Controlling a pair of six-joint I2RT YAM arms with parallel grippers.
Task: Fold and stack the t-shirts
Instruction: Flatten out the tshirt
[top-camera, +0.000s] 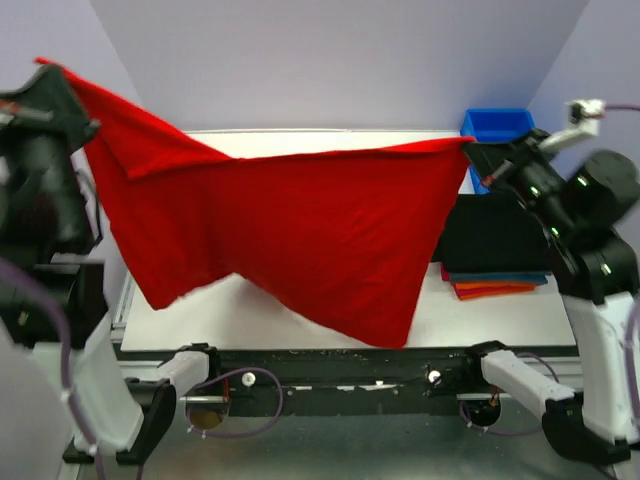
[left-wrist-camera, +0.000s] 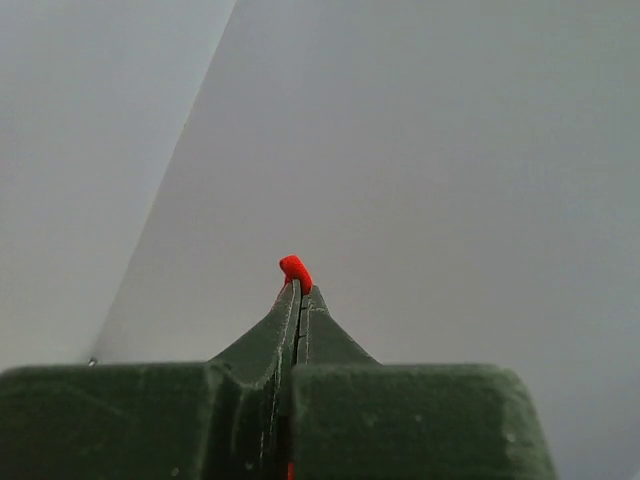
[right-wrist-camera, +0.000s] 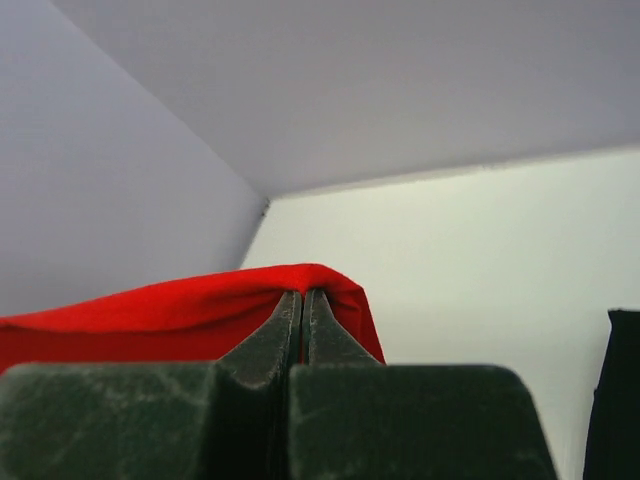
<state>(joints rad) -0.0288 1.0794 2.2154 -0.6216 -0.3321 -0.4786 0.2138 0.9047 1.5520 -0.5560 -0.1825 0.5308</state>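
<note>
Red shirt (top-camera: 300, 230) hangs spread above the table (top-camera: 500, 325), corners pinched by left gripper (left-wrist-camera: 300, 292) and right gripper (right-wrist-camera: 303, 296); spreading step judged in hand; next move: lay it flat, clear of the folded stack (top-camera: 495, 262).

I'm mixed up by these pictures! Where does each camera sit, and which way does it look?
Top external: above and behind the robot, looking down at the table, red t-shirt and folded t-shirts; left arm and right arm show.
Left wrist: on the left arm, facing wall; left tool shows, shut on red t-shirt.
Right wrist: on the right arm, facing walls and table; right tool shows, shut on red t-shirt.
All three share the red t-shirt.
</note>
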